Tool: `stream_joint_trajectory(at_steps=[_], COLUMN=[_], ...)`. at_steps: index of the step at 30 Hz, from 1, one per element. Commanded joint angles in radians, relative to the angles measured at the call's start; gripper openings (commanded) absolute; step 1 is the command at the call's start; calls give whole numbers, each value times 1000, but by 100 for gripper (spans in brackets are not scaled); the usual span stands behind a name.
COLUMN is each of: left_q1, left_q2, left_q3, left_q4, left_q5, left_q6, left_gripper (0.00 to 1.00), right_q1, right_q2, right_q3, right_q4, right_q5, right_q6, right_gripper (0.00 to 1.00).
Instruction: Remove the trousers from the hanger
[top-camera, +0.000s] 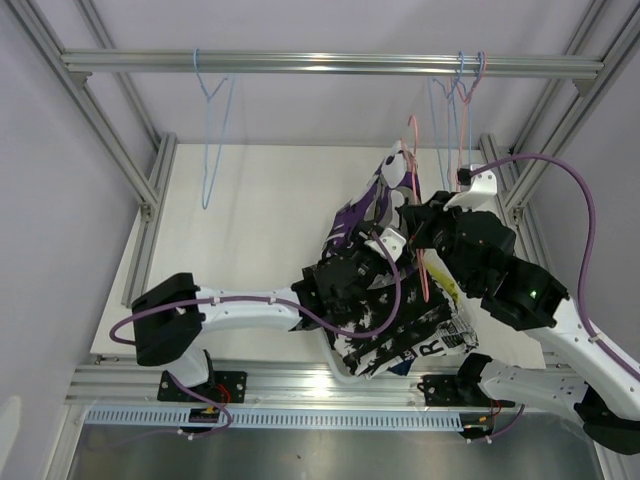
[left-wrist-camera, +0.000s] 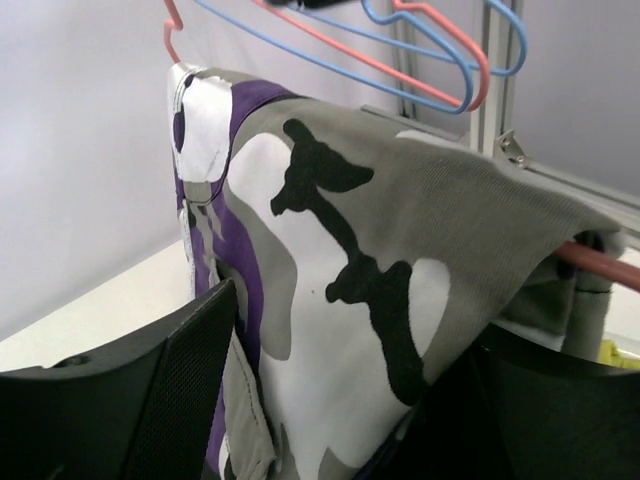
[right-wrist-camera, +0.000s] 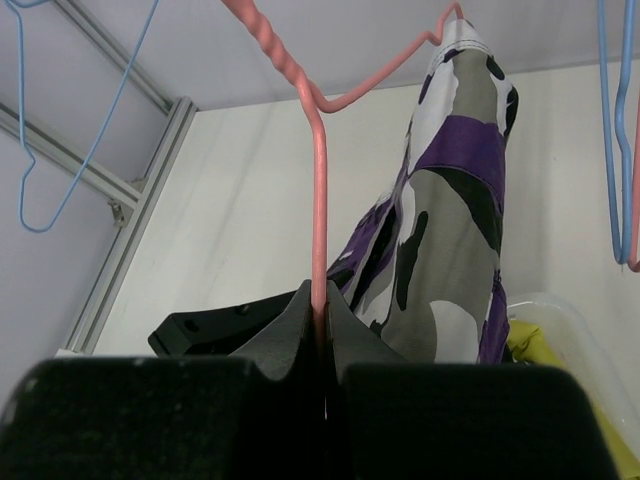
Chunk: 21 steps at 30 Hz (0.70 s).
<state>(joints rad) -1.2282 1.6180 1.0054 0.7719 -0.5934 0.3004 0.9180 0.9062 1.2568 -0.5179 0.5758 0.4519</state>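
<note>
The purple-white-black patterned trousers hang folded over the bar of a pink hanger. My right gripper is shut on the hanger's straight wire, which runs up from between its jaws. My left gripper reaches in from the left, with a finger on each side of the trousers and the fabric not yet pressed between them. The hanger's bar shows at the right of the left wrist view. The trousers also show in the right wrist view.
A clear bin below holds the black-and-white splatter pair and the yellow pair. An empty blue hanger hangs at the left of the rail. Several empty hangers hang at its right. Frame posts stand at both sides.
</note>
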Motion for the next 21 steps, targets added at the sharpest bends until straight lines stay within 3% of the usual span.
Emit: stream_joint_trajectory(at_steps=[1, 6, 16, 21], left_q1=[-8, -22, -28, -30], left_q2=[5, 37, 117, 120], left_q3=[52, 90, 160, 150], left_q4=[87, 79, 29, 18], left_q5=[63, 72, 103, 101], left_q6=[-78, -81, -99, -115], left_gripper=[71, 63, 35, 1], right_q1=[-28, -64, -73, -74], right_q2=[-18, -16, -13, -15], right_q3=[0, -14, -16, -25], right_q4=[84, 93, 101, 101], right_q5=[-65, -126, -189, -195], right_q6=[13, 45, 73, 76], right_gripper=[0, 0, 0, 0])
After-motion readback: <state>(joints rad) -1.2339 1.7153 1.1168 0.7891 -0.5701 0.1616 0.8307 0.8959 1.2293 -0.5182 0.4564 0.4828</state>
